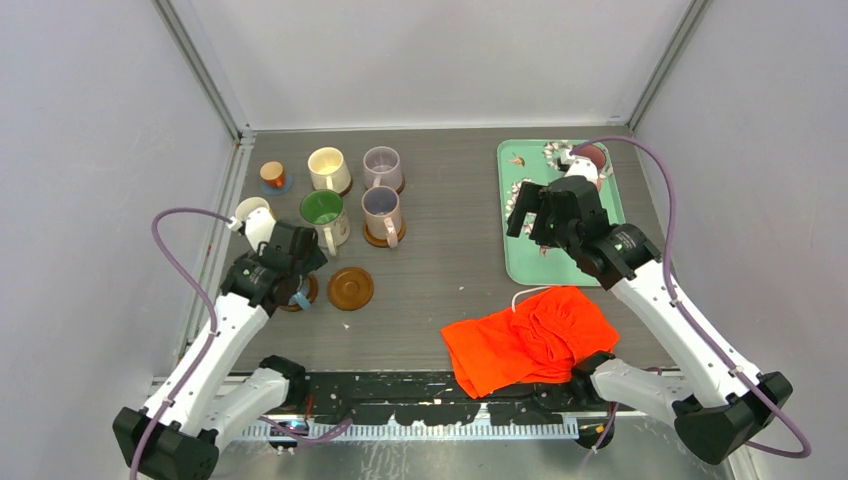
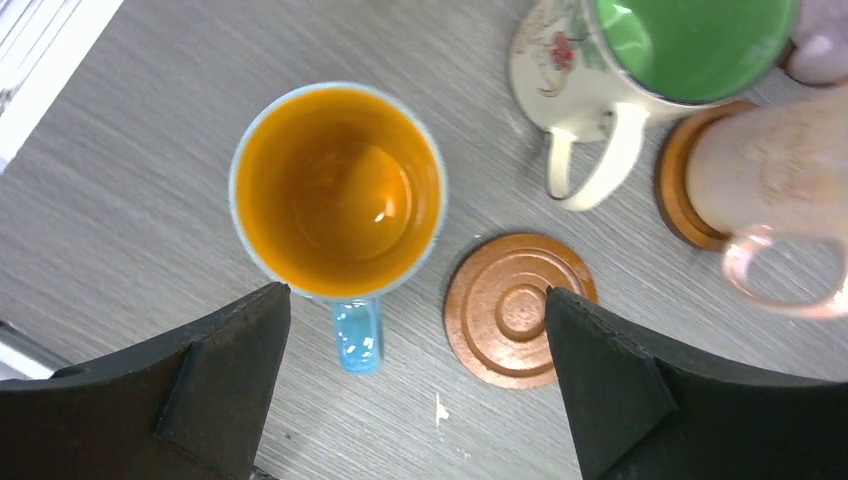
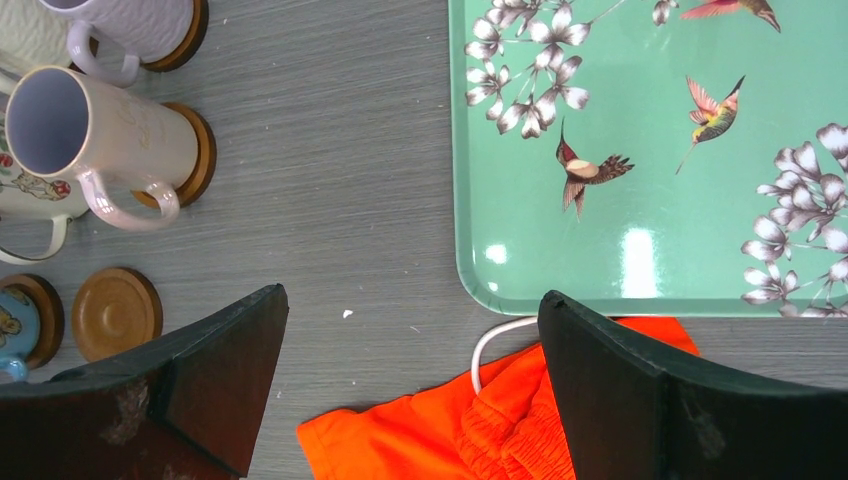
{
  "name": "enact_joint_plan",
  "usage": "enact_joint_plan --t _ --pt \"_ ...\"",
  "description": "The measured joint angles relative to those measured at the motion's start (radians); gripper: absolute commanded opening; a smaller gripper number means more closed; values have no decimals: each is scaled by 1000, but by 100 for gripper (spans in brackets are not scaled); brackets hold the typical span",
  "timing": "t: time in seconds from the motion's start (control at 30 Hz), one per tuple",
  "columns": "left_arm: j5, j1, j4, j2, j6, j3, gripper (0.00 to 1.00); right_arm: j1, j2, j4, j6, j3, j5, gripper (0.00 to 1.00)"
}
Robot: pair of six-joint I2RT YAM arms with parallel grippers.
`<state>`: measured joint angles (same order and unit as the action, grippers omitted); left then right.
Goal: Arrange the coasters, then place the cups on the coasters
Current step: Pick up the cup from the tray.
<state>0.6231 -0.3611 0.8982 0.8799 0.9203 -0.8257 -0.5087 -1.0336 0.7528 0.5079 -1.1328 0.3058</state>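
The blue mug with the orange interior (image 2: 338, 190) stands upright at the near left of the table (image 1: 440, 250), handle toward the arm bases. It rests on a brown coaster (image 3: 48, 318) that it hides almost wholly in the left wrist view. Just beside it lies the one bare grooved coaster (image 2: 520, 308), touching no cup. You may judge it reserved for the maroon cup (image 1: 592, 157), which sits far off on the teal tray (image 3: 650, 200). Beyond stand the green-lined mug (image 2: 690, 40), the pale pink cup (image 2: 770, 170), the lilac cup (image 1: 382, 168), the cream cup (image 1: 328, 168) and the tiny copper cup (image 1: 272, 176). Where their bases show, these stand on discs. Your left gripper (image 2: 415, 300) hovers directly above the blue mug, pointing down at a slant, jaws spread wide, clear of the rim and grasping nothing. Your right gripper (image 3: 412, 300) hangs over the tray's left edge, likewise spread and empty, with the orange cloth (image 3: 450, 430) just nearer.
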Motion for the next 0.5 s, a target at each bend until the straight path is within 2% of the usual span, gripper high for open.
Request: enact_joint_plan --t 0.27,0.5 --pt "-177 1 -14 79 -223 -180 100 0 -45 -5 20 -3 16 100" --pt "-419 1 -31 166 -409 -286 100 0 -120 -34 60 -10 55 100"
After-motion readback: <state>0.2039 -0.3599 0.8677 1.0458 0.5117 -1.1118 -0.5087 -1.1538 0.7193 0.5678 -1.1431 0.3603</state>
